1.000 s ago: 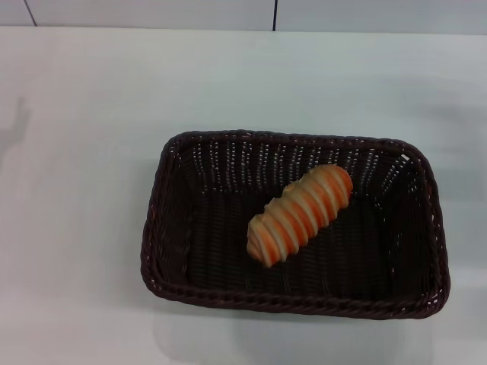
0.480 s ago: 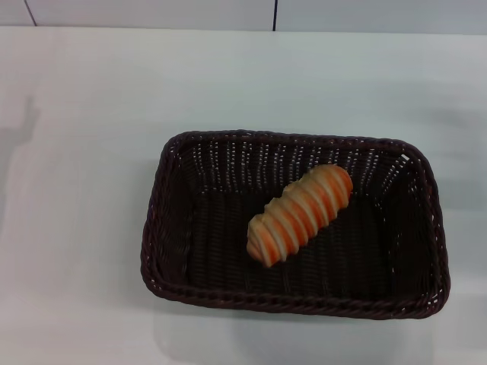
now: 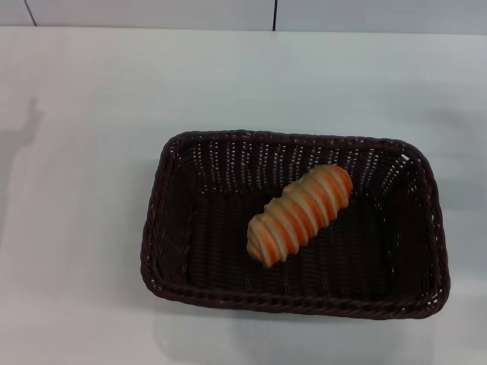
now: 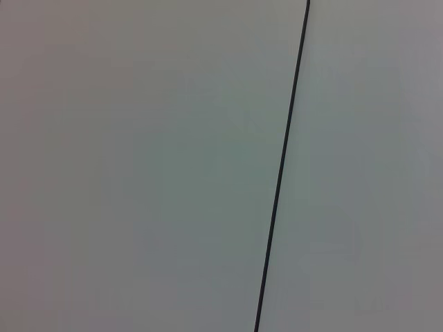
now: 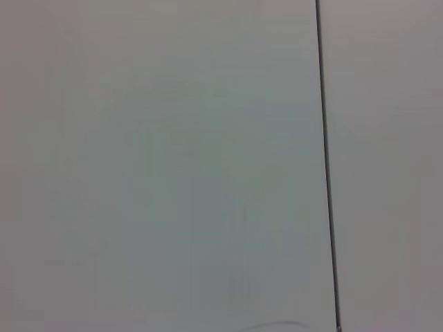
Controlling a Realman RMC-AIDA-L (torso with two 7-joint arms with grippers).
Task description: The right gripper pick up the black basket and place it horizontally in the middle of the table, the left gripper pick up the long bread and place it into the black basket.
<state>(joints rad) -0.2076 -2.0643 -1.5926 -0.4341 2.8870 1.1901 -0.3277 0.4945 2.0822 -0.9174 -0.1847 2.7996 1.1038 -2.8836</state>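
The black basket (image 3: 163,228) lies lengthwise across the white table (image 3: 84,114), a little right of the middle and near the front edge. The long bread (image 3: 300,213), orange and cream striped, lies inside the basket at a slant, roughly in its centre. Neither gripper shows in the head view. Both wrist views show only a plain pale surface with one thin dark seam line (image 4: 280,180) (image 5: 327,166), and no fingers.
A pale wall with a dark vertical seam (image 3: 275,14) runs behind the table's far edge. A faint shadow (image 3: 19,133) falls on the table at the far left.
The faint shadow at the table's far left has shifted slightly. The basket and the bread have not moved.
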